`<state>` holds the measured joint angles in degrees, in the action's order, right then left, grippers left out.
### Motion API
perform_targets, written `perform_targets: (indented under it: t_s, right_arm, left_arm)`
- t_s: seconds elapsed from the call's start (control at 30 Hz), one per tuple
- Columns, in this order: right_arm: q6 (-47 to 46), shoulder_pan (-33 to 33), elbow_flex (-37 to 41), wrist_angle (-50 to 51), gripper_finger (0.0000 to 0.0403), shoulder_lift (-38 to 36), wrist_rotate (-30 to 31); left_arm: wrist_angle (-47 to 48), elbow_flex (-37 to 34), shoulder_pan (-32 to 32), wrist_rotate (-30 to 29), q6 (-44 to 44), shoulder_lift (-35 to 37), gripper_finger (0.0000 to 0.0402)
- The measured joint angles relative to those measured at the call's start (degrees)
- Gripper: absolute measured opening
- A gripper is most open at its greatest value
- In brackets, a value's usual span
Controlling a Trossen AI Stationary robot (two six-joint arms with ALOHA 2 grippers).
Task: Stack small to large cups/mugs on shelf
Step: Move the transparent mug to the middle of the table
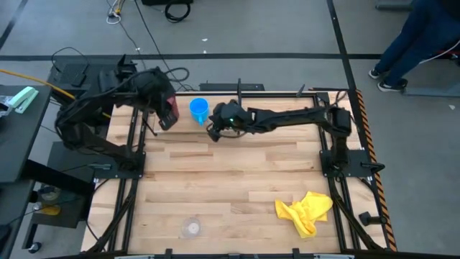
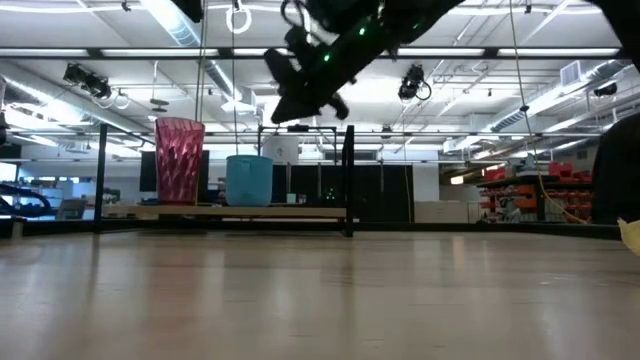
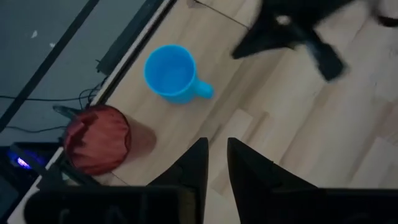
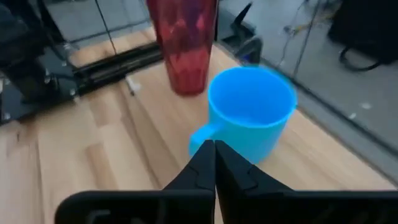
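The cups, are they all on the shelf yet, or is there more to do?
Two look done: the red tumbler and the blue cup stand side by side on the shelf. Nothing is in hand: the right gripper is shut and empty beside the blue cup, and the left gripper holds nothing above the tumbler. Left: the clear cup sits alone at the table's near edge.

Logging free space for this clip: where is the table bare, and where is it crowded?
Bare wood spans the middle, between the clear cup and yellow cloth near the front. Crowded at the back: red tumbler, blue cup, left gripper and right gripper.
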<state>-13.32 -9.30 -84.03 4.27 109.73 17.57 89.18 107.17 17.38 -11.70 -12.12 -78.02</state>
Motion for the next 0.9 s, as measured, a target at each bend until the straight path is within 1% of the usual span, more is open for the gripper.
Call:
perform_targets:
  t_s: [0.17,0.4,0.7,0.9]
  right_arm:
    - [-2.67,-1.49,-3.21,3.08,0.0005,4.1,-1.35]
    - [-3.04,-1.44,-3.23,3.46,0.0003,6.17,-6.66]
    - [-4.55,-1.55,-3.51,0.65,0.0002,7.59,-6.31]
    - [-4.71,-1.88,-4.3,0.46,0.0001,8.14,-5.11]
  left_arm:
    - [0.82,-0.01,-4.29,-1.27,-3.03,0.84,0.007]
    - [0.82,-0.01,-7.6,-5.43,-3.79,1.29,0.0064]
    - [0.82,-0.01,-7.64,-6.34,-3.8,1.29,0.0051]
    - [0.72,-0.01,-7.64,-6.53,-3.8,1.24,0.0052]
